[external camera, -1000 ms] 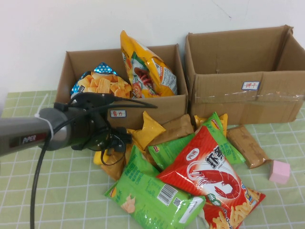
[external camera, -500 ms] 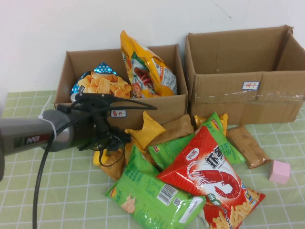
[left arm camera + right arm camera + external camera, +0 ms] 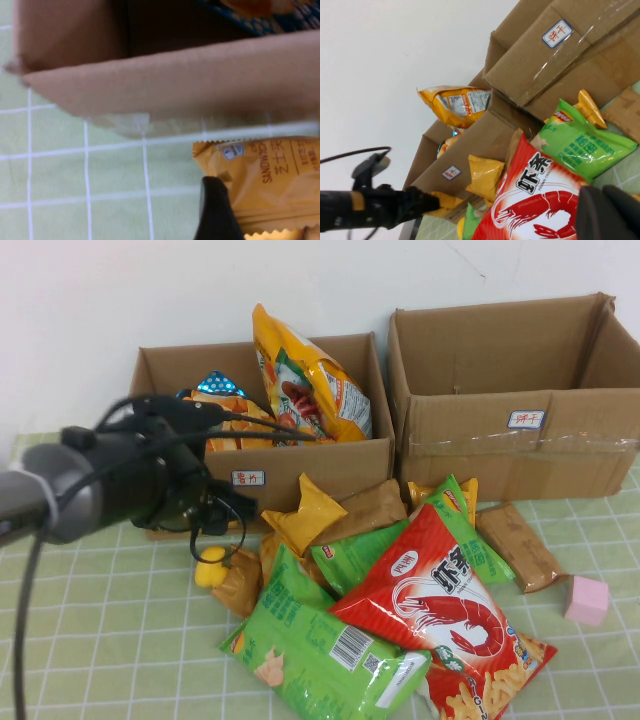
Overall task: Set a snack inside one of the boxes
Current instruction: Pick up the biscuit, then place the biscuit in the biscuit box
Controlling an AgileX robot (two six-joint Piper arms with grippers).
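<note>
My left gripper [image 3: 222, 512] is shut on a small orange sandwich-snack packet [image 3: 270, 175] and holds it above the table, just in front of the left cardboard box [image 3: 310, 468]. One dark finger [image 3: 215, 212] lies across the packet. The packet also shows in the right wrist view [image 3: 444, 204], at the tip of the left arm. The left box holds an orange chip bag [image 3: 310, 380] and a blue-and-orange bag [image 3: 222, 400]. The right box [image 3: 500, 440] stands beside it. My right gripper [image 3: 610, 215] is shut and empty, out of the high view.
A heap of snack bags lies in front of the boxes: green bags [image 3: 310, 645], the red prawn bag [image 3: 430, 600], brown packets [image 3: 515, 545] and yellow ones [image 3: 305, 512]. A pink block [image 3: 586, 600] sits at the right. Cables hang from the left arm.
My left arm has lifted and pulled back to the left, toward the left box's front, with the orange packet in its jaws. A yellow packet on the table below is now uncovered.
</note>
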